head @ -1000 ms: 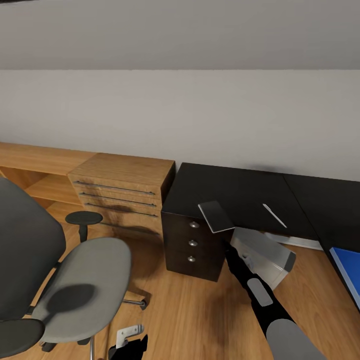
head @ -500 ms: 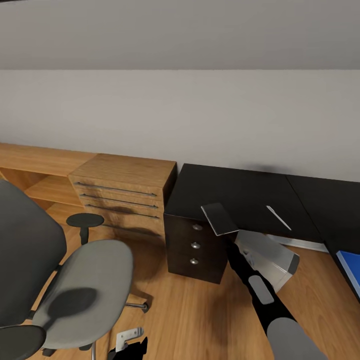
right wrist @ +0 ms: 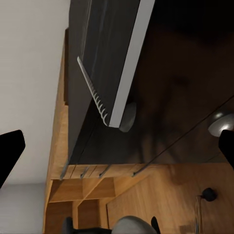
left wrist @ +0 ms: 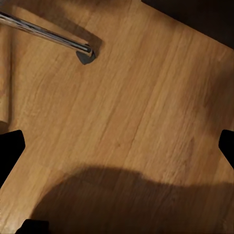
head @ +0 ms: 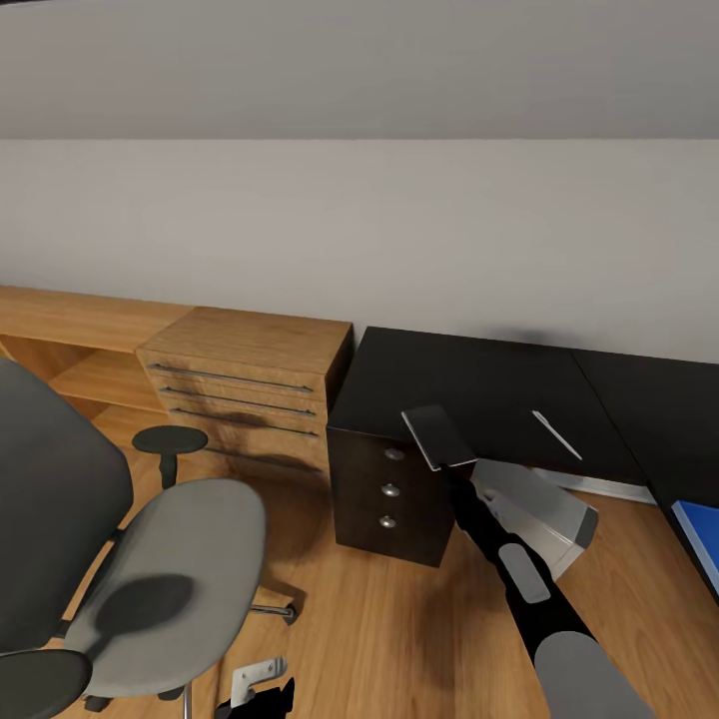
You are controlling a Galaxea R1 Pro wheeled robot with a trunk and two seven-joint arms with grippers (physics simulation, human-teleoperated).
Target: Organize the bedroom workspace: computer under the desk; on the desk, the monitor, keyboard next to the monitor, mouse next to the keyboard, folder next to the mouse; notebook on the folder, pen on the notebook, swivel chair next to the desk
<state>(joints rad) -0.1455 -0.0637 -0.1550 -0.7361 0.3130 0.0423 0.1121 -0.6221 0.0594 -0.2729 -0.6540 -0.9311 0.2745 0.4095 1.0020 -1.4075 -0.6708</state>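
One notebook (head: 437, 436) lying by open right gripper (head: 451, 469) over desk (head: 479, 384) edge — pen (head: 556, 434) near; left gripper's spread unclear.

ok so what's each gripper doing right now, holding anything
Left gripper: open, holding nothing, above the wooden floor.
Right gripper: open, holding nothing, at the thin dark grey rectangular notebook.
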